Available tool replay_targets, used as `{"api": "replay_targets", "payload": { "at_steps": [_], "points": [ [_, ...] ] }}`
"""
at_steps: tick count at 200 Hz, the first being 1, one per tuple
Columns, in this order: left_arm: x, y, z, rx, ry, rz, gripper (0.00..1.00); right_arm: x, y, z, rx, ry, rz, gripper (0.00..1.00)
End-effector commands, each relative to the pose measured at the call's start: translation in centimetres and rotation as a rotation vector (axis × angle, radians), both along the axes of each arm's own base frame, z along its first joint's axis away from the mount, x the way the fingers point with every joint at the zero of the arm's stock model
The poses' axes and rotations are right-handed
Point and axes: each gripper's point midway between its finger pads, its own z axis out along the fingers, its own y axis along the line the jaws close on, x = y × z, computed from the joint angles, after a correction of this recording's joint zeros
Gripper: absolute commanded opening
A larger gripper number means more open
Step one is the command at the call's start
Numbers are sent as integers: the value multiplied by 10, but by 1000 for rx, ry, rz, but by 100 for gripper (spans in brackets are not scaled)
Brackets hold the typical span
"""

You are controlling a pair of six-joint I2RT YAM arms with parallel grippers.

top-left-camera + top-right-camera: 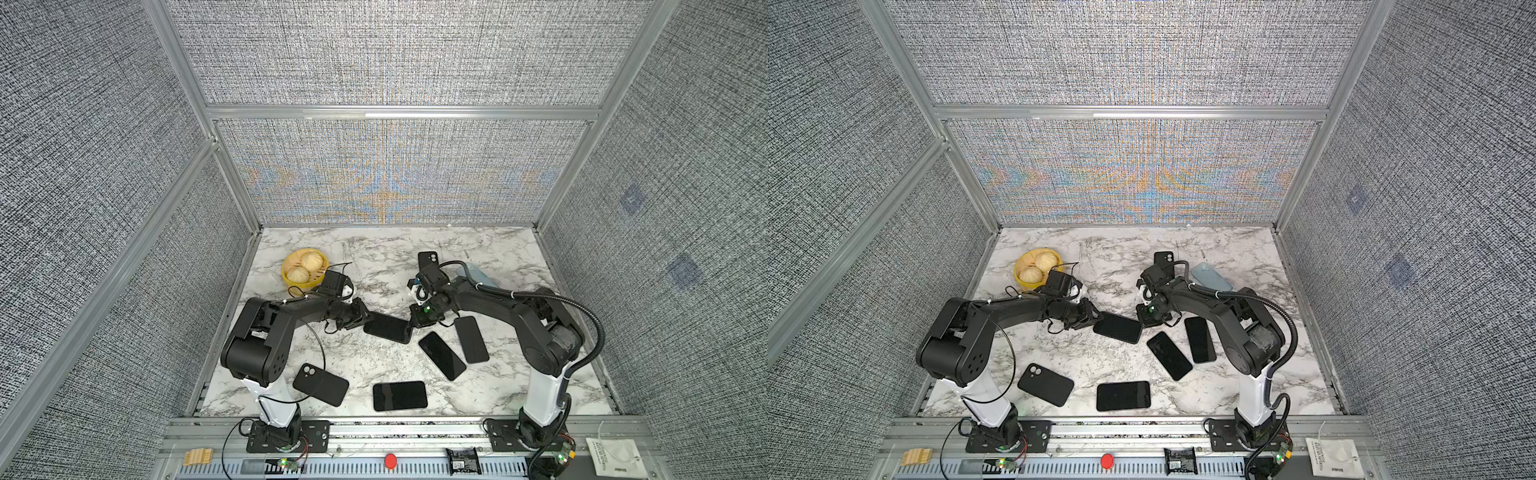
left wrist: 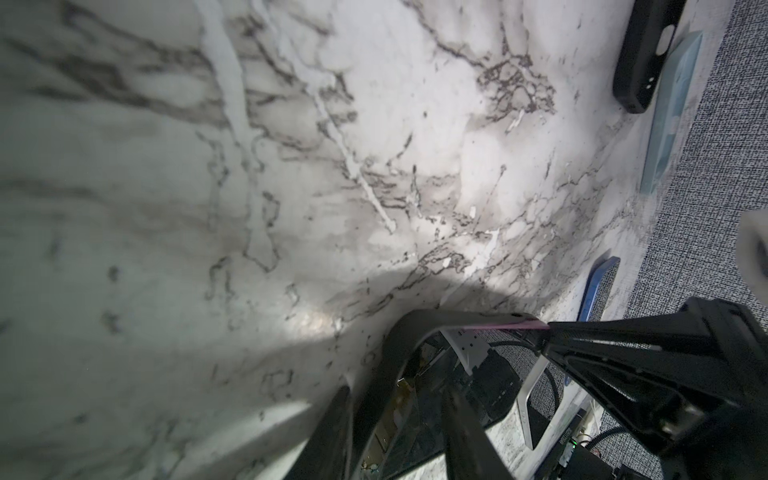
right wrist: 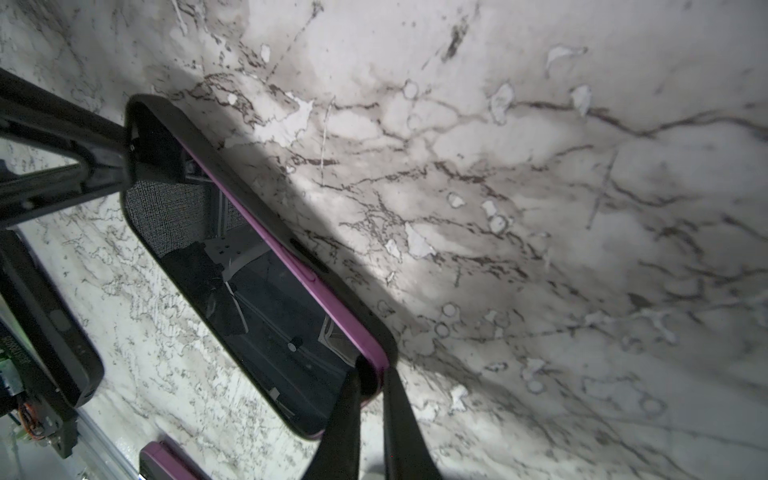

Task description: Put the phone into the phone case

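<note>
Phone (image 1: 388, 328) at centre of both top views, left gripper (image 1: 368, 318) clamping its left end, right gripper (image 1: 413, 322) pinching right corner

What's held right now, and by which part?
The phone, partly in its case, by both: left gripper on one short end, right gripper pinching the opposite end's corner.

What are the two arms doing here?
Both arms are working one purple phone mid-table, screen up. The right gripper pinches one corner; the left gripper holds the opposite end. A black phone case wraps it, but a purple edge shows along one long side, so it doesn't look fully seated.
</note>
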Motion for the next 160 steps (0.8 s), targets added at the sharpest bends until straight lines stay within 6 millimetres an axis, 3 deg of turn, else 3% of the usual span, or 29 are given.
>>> {"api": "replay_targets", "payload": {
  "at_steps": [1, 49, 95, 129, 160],
  "points": [
    [-13, 18, -11, 111, 61, 23, 41, -16, 5, -5, 15, 62, 27, 13],
    [-25, 36, 13, 156, 61, 50, 59, -19, 7, -2, 38, 67, 27, 13],
    [-40, 29, 1, 92, 113, 43, 58, -27, 16, -8, 55, 84, 45, 13],
    [-39, 9, 3, 17, 105, 27, 54, -31, 20, -9, 57, 91, 58, 13],
    [-32, 6, 2, 24, 94, 19, 53, -35, 23, -9, 58, 93, 66, 13]
  ]
}}
